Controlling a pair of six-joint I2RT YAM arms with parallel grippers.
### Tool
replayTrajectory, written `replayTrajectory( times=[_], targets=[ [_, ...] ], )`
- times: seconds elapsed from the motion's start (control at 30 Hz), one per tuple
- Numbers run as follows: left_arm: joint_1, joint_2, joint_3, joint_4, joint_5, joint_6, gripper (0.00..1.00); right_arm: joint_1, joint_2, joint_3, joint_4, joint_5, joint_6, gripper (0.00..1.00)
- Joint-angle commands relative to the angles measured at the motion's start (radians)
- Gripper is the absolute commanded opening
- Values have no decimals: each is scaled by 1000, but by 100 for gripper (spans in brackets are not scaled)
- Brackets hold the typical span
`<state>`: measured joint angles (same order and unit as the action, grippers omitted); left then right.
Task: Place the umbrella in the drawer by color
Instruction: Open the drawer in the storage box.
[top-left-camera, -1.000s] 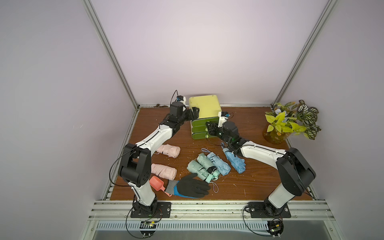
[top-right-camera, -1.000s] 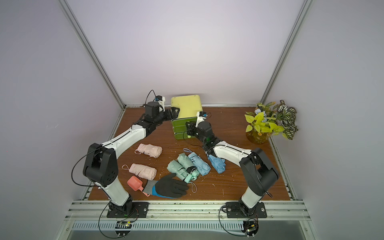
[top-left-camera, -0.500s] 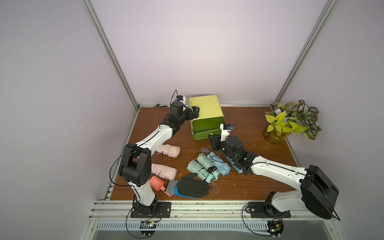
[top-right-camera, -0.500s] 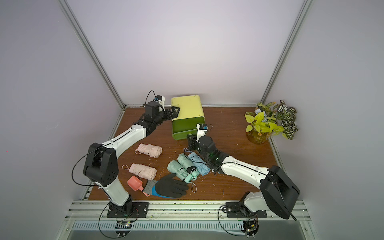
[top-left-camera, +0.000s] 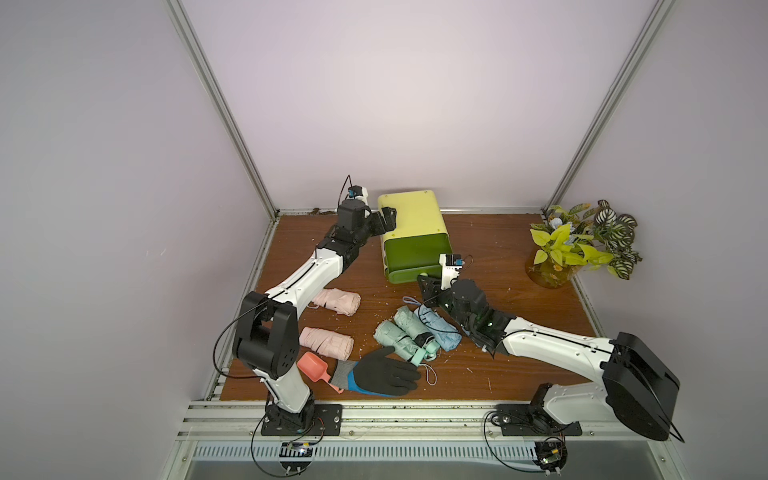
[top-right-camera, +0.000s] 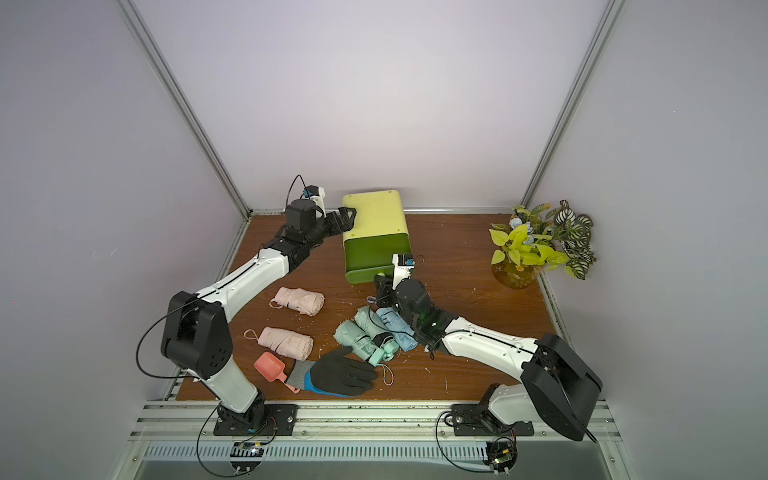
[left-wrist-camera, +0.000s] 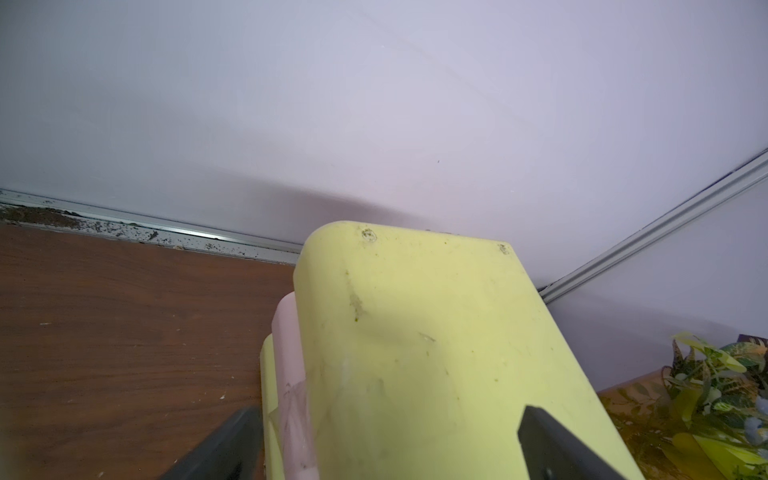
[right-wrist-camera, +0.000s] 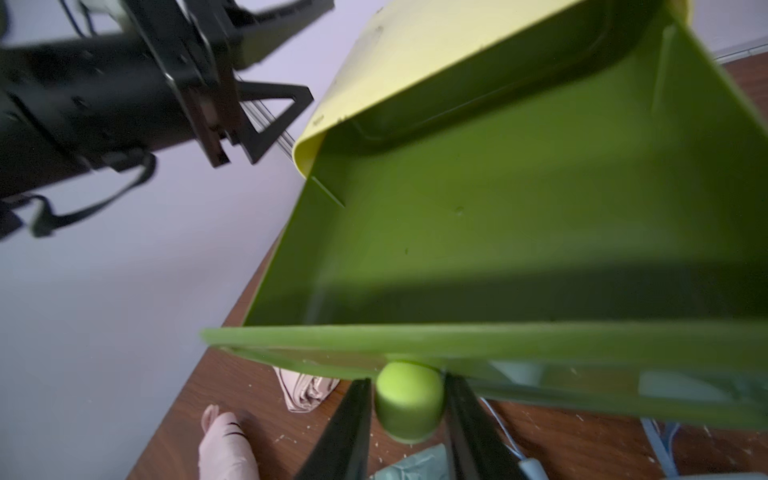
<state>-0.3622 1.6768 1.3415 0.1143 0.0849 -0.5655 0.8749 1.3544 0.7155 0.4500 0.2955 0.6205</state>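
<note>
Drawer (top-left-camera: 415, 257) out further; knob (right-wrist-camera: 408, 401) clearest in R-wrist view

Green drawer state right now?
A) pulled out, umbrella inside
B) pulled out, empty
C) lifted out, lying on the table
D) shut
B: in the right wrist view the drawer stands pulled out of the cabinet, and its green floor is bare.

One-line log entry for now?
left gripper: open at cabinet | right gripper: around drawer knob, grip unclear | drawer: open, empty
</note>
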Motion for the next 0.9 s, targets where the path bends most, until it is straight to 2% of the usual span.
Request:
replayTrajectory(
  times=[0.0, 0.07, 0.17, 0.37, 0.5, 0.7, 0.87],
  targets=[
    [-27, -78, -22, 25, -40, 14, 100, 0, 5, 18, -16, 48, -31, 48],
    [-42, -111, -45, 29, -54, 27, 100, -1, -6, 22, -34, 42, -47, 55],
    [-50, -158, -103, 60, -50, 22, 100, -2, -32, 31, -77, 38, -74, 61],
    [-53, -267, -198, 67, -37, 27, 100, -2, -147, 51, -265, -16, -157, 67],
    [-53, -378, -310, 101, -23, 29, 100, -4, -267, 7, -408, 35, -164, 69],
    [-55, -530, -509, 180, 47, 0, 100, -37, -433, -141, -544, 171, -61, 71],
    [-82, -624, -629, 229, 64, -72, 100, -104, -453, -284, -557, 139, 57, 72]
  ],
)
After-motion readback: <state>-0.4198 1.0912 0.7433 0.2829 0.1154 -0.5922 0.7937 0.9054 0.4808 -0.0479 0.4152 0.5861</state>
